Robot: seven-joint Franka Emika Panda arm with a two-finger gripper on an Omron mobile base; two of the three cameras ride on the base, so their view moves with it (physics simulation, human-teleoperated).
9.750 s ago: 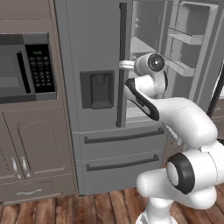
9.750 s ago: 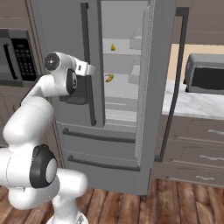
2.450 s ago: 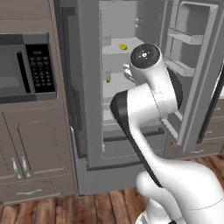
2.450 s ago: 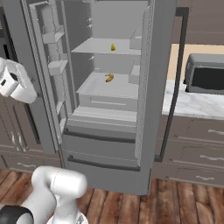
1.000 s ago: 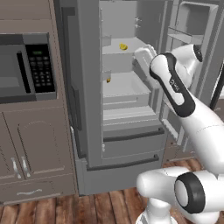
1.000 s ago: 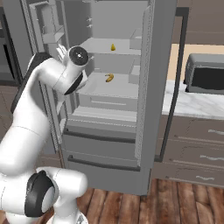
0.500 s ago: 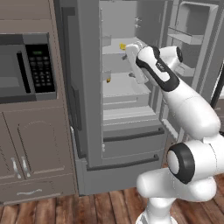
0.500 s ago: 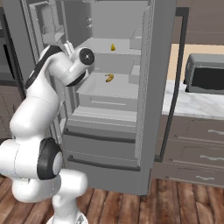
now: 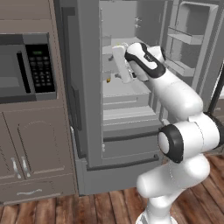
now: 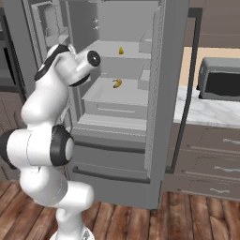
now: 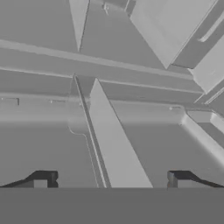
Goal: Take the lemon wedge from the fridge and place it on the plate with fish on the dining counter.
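Note:
The grey fridge (image 9: 87,87) (image 10: 169,70) stands with both upper doors open. On its upper shelf, toward the front, lies the tiny bright yellow lemon wedge (image 10: 121,50). My arm reaches into the upper compartment. The white hand and gripper (image 9: 119,61) hang at upper-shelf height, apart from the wedge. In the hand view the gripper (image 11: 111,181) is open, its two dark fingertips (image 11: 43,179) wide apart with nothing between them, facing grey shelves and walls. The plate with fish and the dining counter are out of view.
A small darker orange-yellow bit (image 10: 117,83) (image 9: 108,80) lies on the lower shelf. Door bins (image 9: 183,39) line the open right door. A dark built-in microwave (image 9: 26,65) sits left of the fridge. Right of it, a dark appliance (image 10: 220,79) stands on a marble counter (image 10: 201,112).
Over the last second the arm has swung left and pushed its hand deeper into the fridge's upper compartment. The wedge and the orange bit have not moved.

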